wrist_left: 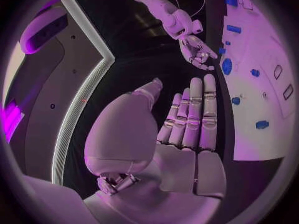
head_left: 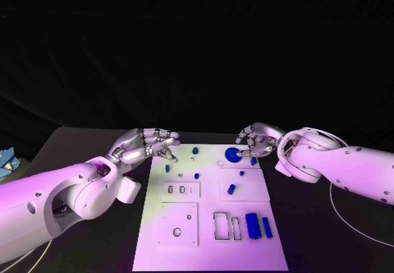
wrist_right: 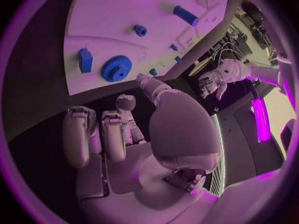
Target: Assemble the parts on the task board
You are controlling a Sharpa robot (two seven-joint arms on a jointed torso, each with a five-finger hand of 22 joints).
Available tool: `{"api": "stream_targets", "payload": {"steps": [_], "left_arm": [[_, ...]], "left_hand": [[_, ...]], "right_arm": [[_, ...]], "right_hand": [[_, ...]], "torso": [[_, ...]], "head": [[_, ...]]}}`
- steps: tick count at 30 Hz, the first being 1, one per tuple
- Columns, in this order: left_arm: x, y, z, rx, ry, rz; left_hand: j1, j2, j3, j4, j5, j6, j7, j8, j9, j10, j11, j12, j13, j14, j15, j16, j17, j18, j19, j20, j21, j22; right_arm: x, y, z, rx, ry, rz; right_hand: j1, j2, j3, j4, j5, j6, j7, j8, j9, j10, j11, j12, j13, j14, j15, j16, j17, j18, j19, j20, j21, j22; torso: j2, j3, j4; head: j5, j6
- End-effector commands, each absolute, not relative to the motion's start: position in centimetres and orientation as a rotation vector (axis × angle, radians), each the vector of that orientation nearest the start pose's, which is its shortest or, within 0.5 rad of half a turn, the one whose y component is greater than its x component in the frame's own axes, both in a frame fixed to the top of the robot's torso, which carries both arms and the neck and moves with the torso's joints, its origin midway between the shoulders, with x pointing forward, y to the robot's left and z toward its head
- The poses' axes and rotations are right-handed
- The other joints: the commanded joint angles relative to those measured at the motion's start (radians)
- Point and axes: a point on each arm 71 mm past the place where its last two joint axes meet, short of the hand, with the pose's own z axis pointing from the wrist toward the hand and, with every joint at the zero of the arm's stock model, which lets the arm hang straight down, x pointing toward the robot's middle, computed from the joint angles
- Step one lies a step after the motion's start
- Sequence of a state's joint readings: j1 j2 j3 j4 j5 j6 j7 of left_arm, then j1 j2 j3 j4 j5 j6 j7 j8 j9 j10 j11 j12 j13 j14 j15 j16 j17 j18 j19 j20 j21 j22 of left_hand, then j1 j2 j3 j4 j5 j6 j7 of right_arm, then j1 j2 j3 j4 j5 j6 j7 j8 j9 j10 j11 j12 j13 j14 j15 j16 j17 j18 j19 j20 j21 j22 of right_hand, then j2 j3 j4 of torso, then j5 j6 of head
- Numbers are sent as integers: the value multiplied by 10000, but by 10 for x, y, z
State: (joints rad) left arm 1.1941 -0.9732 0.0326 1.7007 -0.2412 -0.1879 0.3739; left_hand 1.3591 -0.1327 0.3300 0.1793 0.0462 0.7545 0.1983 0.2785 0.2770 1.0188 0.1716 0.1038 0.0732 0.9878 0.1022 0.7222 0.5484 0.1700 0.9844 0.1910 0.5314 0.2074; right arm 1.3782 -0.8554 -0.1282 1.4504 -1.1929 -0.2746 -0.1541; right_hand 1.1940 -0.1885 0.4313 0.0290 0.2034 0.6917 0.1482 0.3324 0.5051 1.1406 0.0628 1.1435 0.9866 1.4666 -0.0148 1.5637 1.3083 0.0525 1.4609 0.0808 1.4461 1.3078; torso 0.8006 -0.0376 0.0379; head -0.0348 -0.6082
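The white task board (head_left: 209, 250) lies in the middle of the table. A blue gear (head_left: 233, 154) sits near its far edge, with a small blue block (head_left: 254, 161) beside it. My right hand (head_left: 257, 139) hovers just beyond the gear, fingers loosely curled and holding nothing; the right wrist view shows the gear (wrist_right: 116, 68) and block (wrist_right: 85, 60) ahead of its fingertips. My left hand (head_left: 148, 147) hangs over the board's far left corner, empty, its fingers straight and side by side (wrist_left: 193, 114). Small blue pegs (head_left: 195, 151) (head_left: 167, 168), a blue cylinder (head_left: 232, 189) and two blue bars (head_left: 253, 226) lie on the board.
Rectangular slots (head_left: 220, 224) and a round hole (head_left: 177, 232) are cut in the board's near half. A thin cable (head_left: 338, 213) loops over the table at the right. A pale blue object (head_left: 7, 160) sits at the left edge.
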Motion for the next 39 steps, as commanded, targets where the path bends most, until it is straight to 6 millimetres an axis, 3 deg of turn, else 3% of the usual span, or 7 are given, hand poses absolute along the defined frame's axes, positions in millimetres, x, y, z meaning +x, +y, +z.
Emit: {"api": "stream_targets", "payload": {"steps": [1, 12, 17, 26, 30, 39], "left_arm": [[455, 206, -136, -7685, 15160, -17028], [456, 205, -136, -7679, 15200, -17057], [456, 205, -136, -7682, 15204, -17054], [456, 205, -137, -7685, 15210, -17049], [456, 205, -137, -7684, 15211, -17051], [456, 205, -137, -7684, 15217, -17052]], "left_hand": [[-45, 16, 53, 29, 41, -51, 408, -38, 10, -83, 10, -41, 1, -52, 1, -45, -16, 79, -47, 3, 18, -12], [-45, 16, 53, 29, 41, -51, 408, -38, 10, -83, 10, -41, 1, -52, 1, -45, -16, 79, -47, 3, 18, -12], [-45, 16, 53, 29, 41, -51, 408, -38, 10, -83, 10, -41, 1, -52, 1, -45, -16, 79, -47, 3, 18, -12], [-45, 16, 53, 29, 41, -51, 408, -38, 10, -83, 10, -41, 1, -52, 1, -45, -16, 79, -47, 3, 18, -12], [-40, 27, 63, 29, 41, -52, 410, -41, 15, -84, 13, -45, 3, -78, 5, -71, -29, 82, -73, 10, 10, -17], [-40, 27, 63, 29, 41, -52, 410, -41, 15, -84, 13, -45, 3, -78, 5, -71, -29, 82, -73, 10, 10, -17]], "right_arm": [[520, -232, -142, -148, 17160, 5356], [528, -220, -151, -534, 16775, 4502], [528, -217, -153, -558, 16857, 4373], [529, -218, -157, -531, 17101, 4161], [530, -218, -159, -506, 17178, 4137], [532, -218, -161, -469, 17293, 4091]], "right_hand": [[100, -26, 71, -16, -22, 114, 9, -20, -59, 453, 15, 503, 584, 1042, 18, 71, 2625, -205, 618, 37, 235, 1055], [151, -55, 90, -43, -117, -29, 135, -183, -177, 760, 119, 961, 1095, 1042, 101, 71, 2625, -227, 647, 100, 319, 1179], [151, -59, 88, -44, -119, -43, 148, -194, -184, 758, 131, 971, 1103, 1042, 112, 71, 2625, -231, 651, 109, 331, 1197], [154, -40, 97, -35, -125, -83, 189, -225, -205, 757, 168, 1006, 1136, 1042, 146, 71, 2625, -237, 659, 138, 354, 1233], [156, -34, 101, -34, -125, -78, 193, -224, -206, 742, 172, 996, 1119, 1042, 149, 71, 2625, -236, 656, 141, 348, 1225], [173, 9, 131, -30, -128, -46, 207, -214, -209, 762, 188, 1036, 1168, 1042, 167, 71, 2625, -239, 659, 160, 362, 1246]], "torso": [[15, -13, 40], [31, -10, 66], [32, -11, 40], [36, 3, 27], [43, 8, 33], [43, 6, 41]], "head": [[-4, -16], [-46, -13], [-14, -45], [-27, -55], [-106, -53], [-65, -97]]}}
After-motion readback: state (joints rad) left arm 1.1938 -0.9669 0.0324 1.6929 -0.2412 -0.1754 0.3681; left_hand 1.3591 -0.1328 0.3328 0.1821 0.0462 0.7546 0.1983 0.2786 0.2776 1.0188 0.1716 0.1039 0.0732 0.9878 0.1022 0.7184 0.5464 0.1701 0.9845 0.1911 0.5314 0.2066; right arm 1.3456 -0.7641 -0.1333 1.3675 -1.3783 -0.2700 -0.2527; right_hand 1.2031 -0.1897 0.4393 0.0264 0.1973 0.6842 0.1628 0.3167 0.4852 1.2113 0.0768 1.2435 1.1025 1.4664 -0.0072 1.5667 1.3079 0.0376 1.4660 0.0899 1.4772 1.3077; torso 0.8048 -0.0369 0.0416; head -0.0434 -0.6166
